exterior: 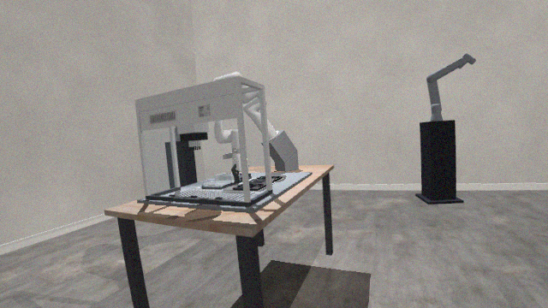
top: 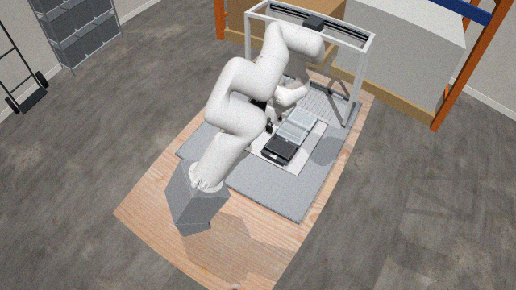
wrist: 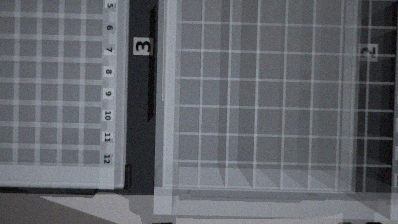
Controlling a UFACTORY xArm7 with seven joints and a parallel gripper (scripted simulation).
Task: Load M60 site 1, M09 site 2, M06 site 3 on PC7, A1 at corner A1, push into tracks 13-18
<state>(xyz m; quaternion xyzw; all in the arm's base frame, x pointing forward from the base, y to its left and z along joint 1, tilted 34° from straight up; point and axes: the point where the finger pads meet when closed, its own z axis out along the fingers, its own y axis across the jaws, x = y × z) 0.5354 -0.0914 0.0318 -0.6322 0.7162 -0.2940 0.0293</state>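
The dark carrier PC7 [top: 269,155] [wrist: 140,110] lies on the white apron [top: 306,157] in front of the rails. It bears three plates in a row: the dark M60 [top: 280,146] nearest the arm's base, the tall translucent deep-well block M09 [top: 293,130] [wrist: 260,100] in the middle by the label 2, and the 96-well plate M06 [top: 303,118] [wrist: 55,90] at the rail end by the label 3. My gripper [top: 268,126] [exterior: 235,172] is open and empty. It hangs low, close over M09's near edge. Its fingertips barely show in the wrist view.
The loading rails [top: 318,102] lie beyond the carrier under the white instrument frame [top: 364,60] [exterior: 240,128]. The grey deck [top: 274,189] rests on a wooden table [exterior: 240,222]. My arm hides the deck's left part.
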